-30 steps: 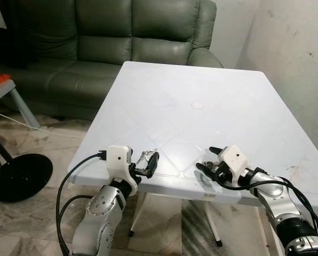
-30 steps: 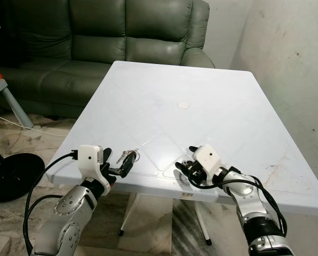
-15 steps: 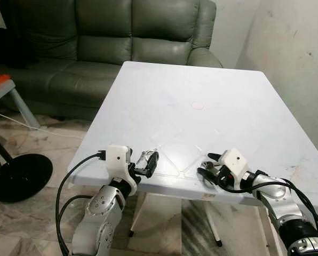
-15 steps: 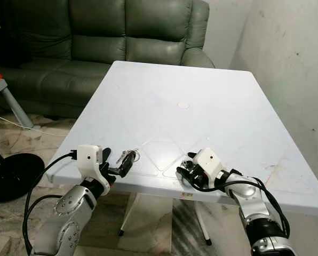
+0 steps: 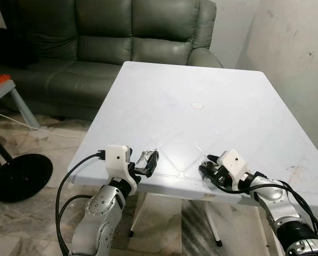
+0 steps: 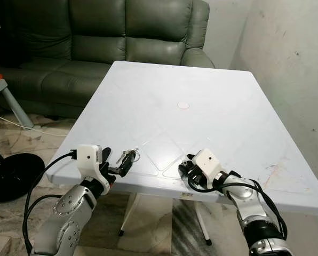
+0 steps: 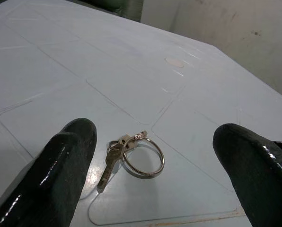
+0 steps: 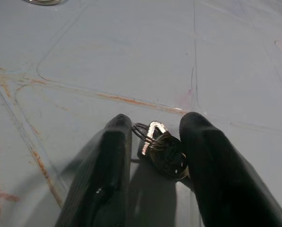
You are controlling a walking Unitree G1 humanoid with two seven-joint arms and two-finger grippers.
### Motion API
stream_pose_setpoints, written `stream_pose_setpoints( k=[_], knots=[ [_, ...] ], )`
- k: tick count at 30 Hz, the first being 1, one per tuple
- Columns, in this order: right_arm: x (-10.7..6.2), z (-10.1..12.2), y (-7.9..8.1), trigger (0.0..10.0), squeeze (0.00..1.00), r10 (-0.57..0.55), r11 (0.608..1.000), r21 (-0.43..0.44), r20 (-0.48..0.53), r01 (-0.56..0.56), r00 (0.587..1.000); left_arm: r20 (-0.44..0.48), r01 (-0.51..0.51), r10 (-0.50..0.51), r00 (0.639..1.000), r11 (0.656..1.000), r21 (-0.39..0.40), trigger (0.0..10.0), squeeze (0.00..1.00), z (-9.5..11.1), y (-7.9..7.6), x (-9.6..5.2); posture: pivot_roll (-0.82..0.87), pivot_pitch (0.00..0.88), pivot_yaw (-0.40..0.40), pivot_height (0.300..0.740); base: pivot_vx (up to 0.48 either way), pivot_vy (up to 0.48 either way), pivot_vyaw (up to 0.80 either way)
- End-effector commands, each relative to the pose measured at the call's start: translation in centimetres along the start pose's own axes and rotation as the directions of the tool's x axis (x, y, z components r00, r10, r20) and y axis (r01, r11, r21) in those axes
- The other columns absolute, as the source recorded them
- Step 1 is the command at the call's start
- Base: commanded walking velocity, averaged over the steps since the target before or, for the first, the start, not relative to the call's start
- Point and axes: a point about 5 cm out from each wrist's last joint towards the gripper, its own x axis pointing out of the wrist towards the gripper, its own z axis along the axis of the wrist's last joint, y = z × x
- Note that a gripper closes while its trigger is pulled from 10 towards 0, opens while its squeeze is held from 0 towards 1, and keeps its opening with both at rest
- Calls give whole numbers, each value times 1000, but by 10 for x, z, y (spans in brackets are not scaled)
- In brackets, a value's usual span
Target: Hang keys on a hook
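Note:
A key on a silver ring (image 7: 131, 158) lies on the white table (image 5: 169, 90) near its front edge. My left gripper (image 6: 116, 161) hovers open just in front of it, a finger (image 7: 67, 165) on each side of the view. A second small bunch of keys (image 8: 162, 150) lies further right on the table. My right gripper (image 5: 206, 165) rests low on the tabletop with both fingers (image 8: 115, 156) pressed against that bunch.
A small round white disc (image 5: 197, 105) marks the table's middle. A grey-green sofa (image 5: 121, 37) stands behind the table and a bare wall (image 5: 297, 64) runs along the right. A black round base (image 5: 20, 176) and a cable lie on the floor at left.
The right gripper's fingers have come together around the small bunch of keys and the wrist has sunk lower to the table. The left arm has stayed put.

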Motion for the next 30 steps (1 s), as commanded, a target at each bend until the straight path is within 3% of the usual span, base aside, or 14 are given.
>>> stream_pose_setpoints(
  k=[1, 18, 25, 30],
  knots=[
    [-2, -5, -1, 0, 0, 0, 1000, 0, -41, 0, 999, -4, 3, -3, 1000, 1000, -6, 10000, 0, 1, -3, 2, 25, 67, -40, 740, 0, 0, 0],
    [-2, -4, -2, 0, 0, -1, 1000, 12, -32, 2, 999, -1, -1, 1, 1000, 1000, -9, 10000, 0, 0, -3, 3, 24, 68, -43, 740, 0, 0, 0],
    [-1, 4, -6, 0, 0, -30, 999, 30, 26, 29, 999, 0, -1, 1, 1000, 1000, -10, 10000, 0, 1, -4, 3, 24, 68, -43, 740, 0, 0, 0],
    [0, 13, -11, 0, 0, -64, 994, 100, 104, 54, 993, 0, -1, 1, 1000, 1000, -11, 10000, 0, 1, -4, 4, 25, 67, -44, 740, 0, 0, 0]
  ],
)
